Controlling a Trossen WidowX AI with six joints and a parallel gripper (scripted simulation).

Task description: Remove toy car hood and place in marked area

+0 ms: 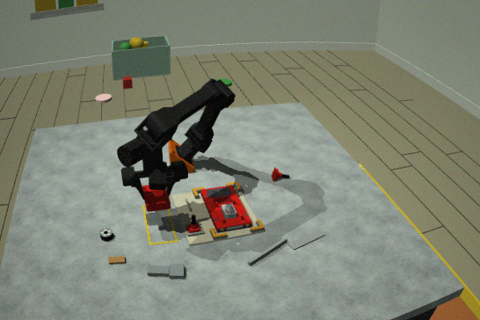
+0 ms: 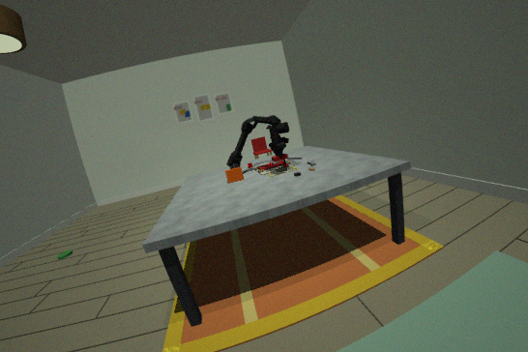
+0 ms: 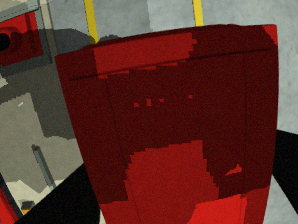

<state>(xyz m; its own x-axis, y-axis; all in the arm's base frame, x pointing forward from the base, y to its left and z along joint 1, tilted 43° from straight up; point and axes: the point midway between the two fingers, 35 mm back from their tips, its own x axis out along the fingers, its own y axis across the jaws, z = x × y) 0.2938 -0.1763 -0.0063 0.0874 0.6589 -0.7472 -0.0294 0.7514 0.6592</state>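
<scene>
My gripper [image 1: 156, 189] [image 2: 279, 151] is shut on the red hood [image 1: 156, 199] [image 3: 173, 156] and holds it a little above the table. The hood fills most of the wrist view. It hangs over the back end of the yellow marked rectangle [image 1: 148, 229] [image 3: 89, 11], which lies left of the baseplate. The red toy car [image 1: 226, 209] [image 3: 16, 38] [image 2: 269, 166] sits on the beige baseplate [image 1: 184, 200] with its engine bay uncovered. The fingers themselves show at the hood's sides in the wrist view.
A small red and black part [image 1: 193, 225] stands on the baseplate near the rectangle. An orange wedge [image 1: 178, 156], a red cone piece [image 1: 278, 174], two grey bars [image 1: 267, 252] [image 1: 308, 238], a grey block [image 1: 170, 271], an orange brick [image 1: 117, 259] and a wheel [image 1: 105, 234] lie around.
</scene>
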